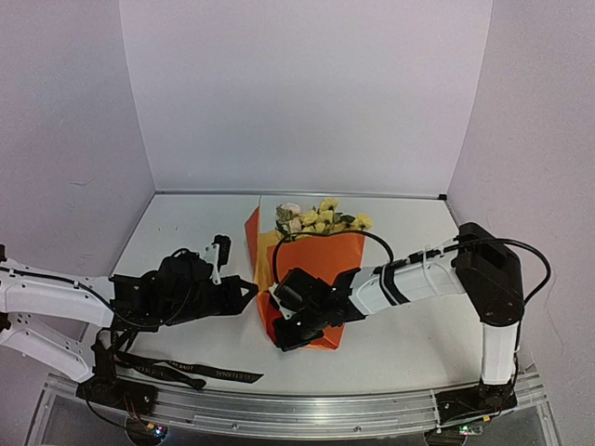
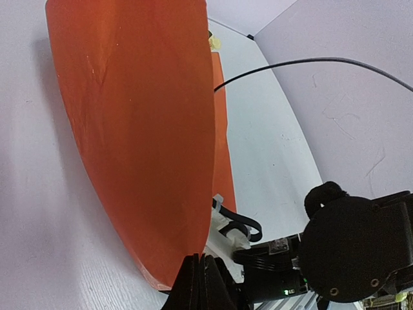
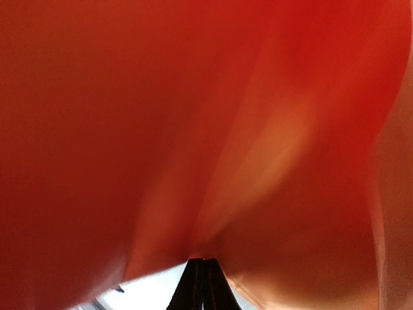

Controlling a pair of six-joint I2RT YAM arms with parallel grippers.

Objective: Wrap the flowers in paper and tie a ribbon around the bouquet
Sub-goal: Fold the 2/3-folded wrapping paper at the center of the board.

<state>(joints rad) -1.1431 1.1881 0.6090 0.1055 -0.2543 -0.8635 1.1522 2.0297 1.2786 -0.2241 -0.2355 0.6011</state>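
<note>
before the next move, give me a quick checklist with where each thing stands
1. left gripper has the paper: ok, shut on its lower left edge.
2. right gripper has the paper: ok, shut, with creases running into its tips.
3. flowers inside the wrap: ok, blooms show above the paper's top.
4. ribbon around the wrap: not ok, it lies loose at the near edge of the table, untied.
5. black cable clear of the wrap: not ok, from above it arcs across the paper just below the blooms; contact cannot be told.
6. stems covered: cannot tell, hidden.
</note>
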